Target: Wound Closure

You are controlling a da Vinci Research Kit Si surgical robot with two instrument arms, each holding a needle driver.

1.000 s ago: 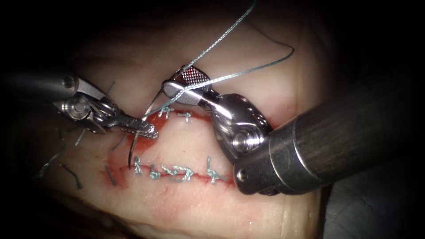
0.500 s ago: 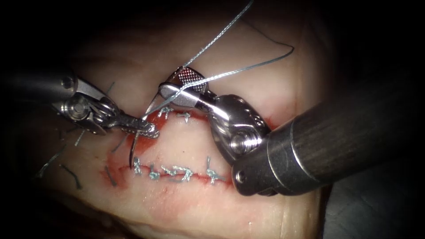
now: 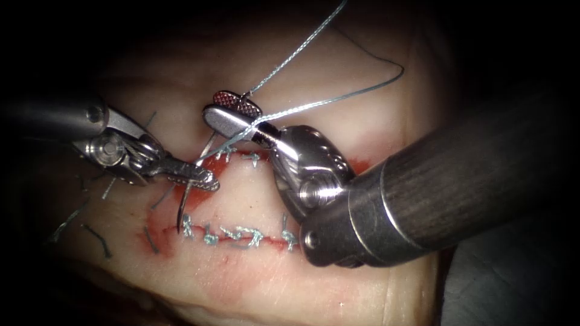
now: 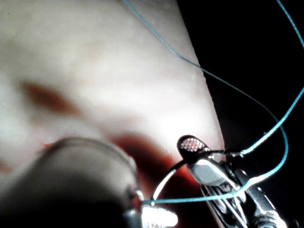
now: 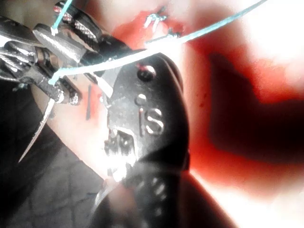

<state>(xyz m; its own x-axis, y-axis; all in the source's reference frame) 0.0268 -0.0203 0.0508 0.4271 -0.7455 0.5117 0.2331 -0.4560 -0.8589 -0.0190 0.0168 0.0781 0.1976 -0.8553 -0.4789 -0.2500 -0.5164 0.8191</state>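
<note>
My left tool (image 3: 202, 177) is shut on the curved needle (image 3: 180, 211) at about mid-curve, over the red open left end of the cut (image 3: 194, 194). The needle's point hangs free just left of the lower stitch row, not in the tissue (image 3: 257, 193). Its tail rises to my right tool (image 3: 214, 105), whose jaws are still open around it where the thread (image 3: 314, 36) joins. A second strand (image 3: 362, 90) crosses the right tool's lower jaw and runs down past the upper stitch row to my left tool's tip. The left wrist view has the needle (image 4: 166, 178) arching in between the right tool's jaws.
Two rows of knotted stitches lie on the tissue, an upper one (image 3: 238, 155) and a lower one (image 3: 241, 234). Red fluid stains both lines. Several cut thread ends (image 3: 66, 220) lie left of the cut. The right tool's thick shaft (image 3: 435, 187) covers the right side.
The right tool has slid left and slightly up along the needle's tail, and its jaws are still open. The left tool and needle stayed put.
</note>
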